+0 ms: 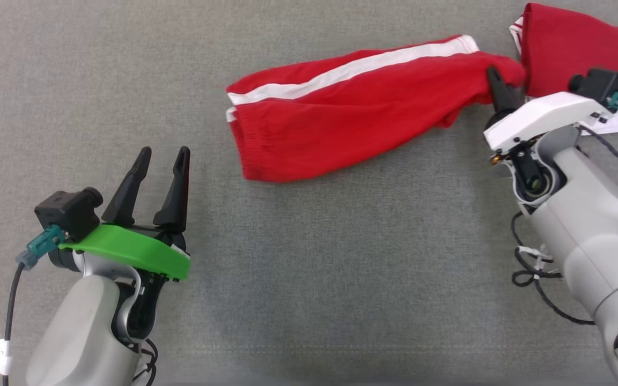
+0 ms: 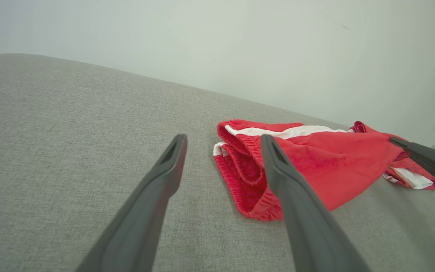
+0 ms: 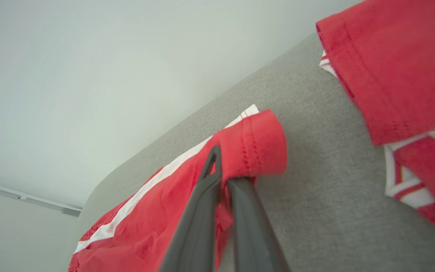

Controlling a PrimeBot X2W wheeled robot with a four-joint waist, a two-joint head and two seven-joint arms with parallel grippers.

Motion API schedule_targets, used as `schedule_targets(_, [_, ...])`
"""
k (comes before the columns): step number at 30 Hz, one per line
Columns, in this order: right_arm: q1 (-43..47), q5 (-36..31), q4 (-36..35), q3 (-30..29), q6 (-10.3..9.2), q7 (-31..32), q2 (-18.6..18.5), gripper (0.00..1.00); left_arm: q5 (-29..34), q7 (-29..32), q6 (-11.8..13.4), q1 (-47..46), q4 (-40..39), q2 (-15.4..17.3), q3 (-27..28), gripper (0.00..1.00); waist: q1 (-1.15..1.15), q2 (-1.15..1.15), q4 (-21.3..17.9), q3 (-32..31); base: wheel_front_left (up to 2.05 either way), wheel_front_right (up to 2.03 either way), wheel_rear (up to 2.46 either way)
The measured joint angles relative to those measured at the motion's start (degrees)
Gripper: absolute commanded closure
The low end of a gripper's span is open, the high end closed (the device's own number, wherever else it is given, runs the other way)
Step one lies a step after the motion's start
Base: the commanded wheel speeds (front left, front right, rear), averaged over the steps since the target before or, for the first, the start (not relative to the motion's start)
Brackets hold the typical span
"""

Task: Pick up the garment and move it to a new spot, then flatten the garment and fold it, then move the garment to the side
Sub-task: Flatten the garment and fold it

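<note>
Pale grey forearms (image 1: 83, 332) with black cables (image 1: 534, 279) — left pincer (image 1: 164, 153) green-capped, right pincer (image 1: 497, 80) white-capped, fingers (image 1: 175, 193) dark.

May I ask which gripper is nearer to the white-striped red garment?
Right. The right gripper, jaws shut, grips one end of the garment; the left gripper, jaws open, sits apart from it.

Right gripper (image 3: 227, 168): one fingertip is buried under the garment (image 3: 263, 139) hem (the other shows). Red cloth (image 1: 577, 43) at 1 o'clock in the head view is cut by the right edge; the right arm (image 1: 582, 214) covers its lower part.
</note>
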Motion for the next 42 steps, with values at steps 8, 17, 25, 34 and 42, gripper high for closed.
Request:
schedule_targets(8, [-0.21,-4.01,-4.41,1.32,0.00,-1.69,-2.70,1.00,-0.01,0.00,0.00,0.27,-0.05,-0.30,-2.25,0.00,0.00,0.00,-1.24,-1.95,0.00,0.00,0.00])
schedule_targets(17, [-0.20,-13.39,-13.32,13.21,0.01,-1.75,0.59,1.00,-0.71,0.00,0.00,0.72,0.20,-1.75,-3.72,0.00,0.00,0.00,1.07,-3.09,0.00,0.00,0.00])
schedule_targets(25, [1.19,-18.67,-14.44,22.01,0.02,-1.75,1.67,1.00,-1.21,0.00,0.00,1.15,0.29,-2.14,-3.94,0.00,0.00,0.00,4.09,-3.05,0.00,0.00,0.00])
schedule_targets(34, [1.30,-20.12,-12.45,26.66,0.08,-1.47,0.54,1.00,-1.38,0.00,0.00,1.38,0.45,-2.18,-2.75,0.00,0.00,0.00,6.14,-3.22,0.00,0.00,0.00])
schedule_targets(42, [1.21,-23.38,-9.31,30.85,0.09,-0.16,-0.30,1.00,-1.38,0.00,0.00,1.74,0.43,-2.18,-2.85,0.00,0.00,0.00,6.17,-3.48,0.00,0.00,0.00])
